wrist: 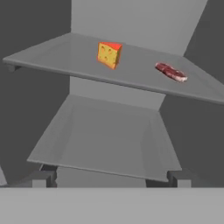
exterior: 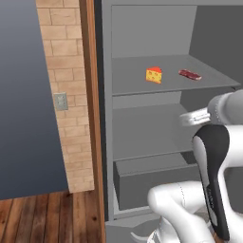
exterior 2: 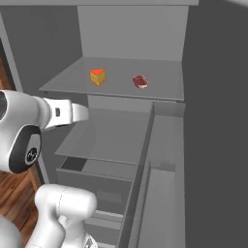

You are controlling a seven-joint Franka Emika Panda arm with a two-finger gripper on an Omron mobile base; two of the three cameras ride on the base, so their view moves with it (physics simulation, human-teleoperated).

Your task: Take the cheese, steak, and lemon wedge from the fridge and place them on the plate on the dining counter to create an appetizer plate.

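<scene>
The fridge (exterior: pixel 142 123) stands open, its grey inside taking the right two thirds of the left base view, with a wood-brown side panel (exterior: pixel 92 118) and a brick wall (exterior: pixel 66 95) to its left. On the upper shelf (exterior: pixel 137 80) the cheese (exterior: pixel 154 75) sits upright near the middle of that frame's upper half, and the steak (exterior: pixel 190 74) lies flat to its right, apart from it. In the right base view the cheese (exterior 2: pixel 97 76) is upper left of centre and the steak (exterior 2: pixel 140 81) just right of it; in the hand view the cheese (wrist: pixel 108 54) is at top centre and the steak (wrist: pixel 171 71) at upper right. A lower shelf (wrist: pixel 105 144) is bare, and a grey drawer (exterior: pixel 152 180) sits below it (lower centre of the left base view).

The tool (wrist: pixel 111 177) shows at the bottom of the hand view, its two dark tips spread fully wide with nothing between them, short of the shelves and touching neither food. The white arm (exterior 2: pixel 58 114) reaches in from the left of the right base view.
</scene>
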